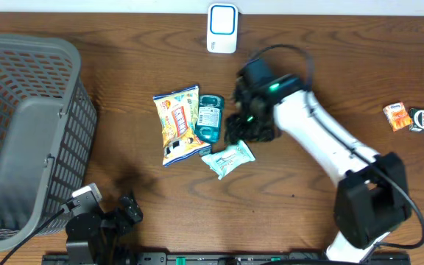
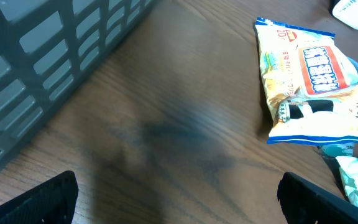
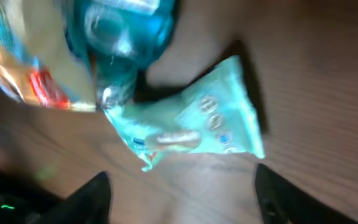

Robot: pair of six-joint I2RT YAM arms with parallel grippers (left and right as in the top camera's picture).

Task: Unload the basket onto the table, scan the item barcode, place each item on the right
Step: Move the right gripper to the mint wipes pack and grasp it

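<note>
at the far left of the brown wooden table (image 1: 124, 44), a grey plastic lattice basket (image 1: 28, 125), its wall also filling the upper left of the left wrist view (image 2: 42, 50). just right of the basket's near corner, the left pincer (image 1: 124, 210), low at the table's front edge; in its own view (image 2: 179, 202) spread wide, dark fingertips (image 2: 48, 199) at the two bottom corners, only bare wood between, gripping nothing and touching nothing. further right, mid-table, a yellow crinkled snack bag (image 1: 177, 125) lying flat, with a teal plastic bottle (image 1: 210, 118) tight against its right edge. below and right of those two, a pale mint foil sachet (image 1: 228, 158), flat on the wood, one corner close under the bag and bottle (image 3: 197, 124). directly above the sachet and just beside the bottle, the right pincer (image 1: 240, 129); from its wrist (image 3: 182, 199) partly parted, one finger either side of the sachet, clear of it, holding nothing. at the back edge, above the bottle, a white boxy scanner (image 1: 221, 28). far right, well apart from the rest, a small orange packet (image 1: 396, 115) touching a round black disc (image 1: 422, 119).
</note>
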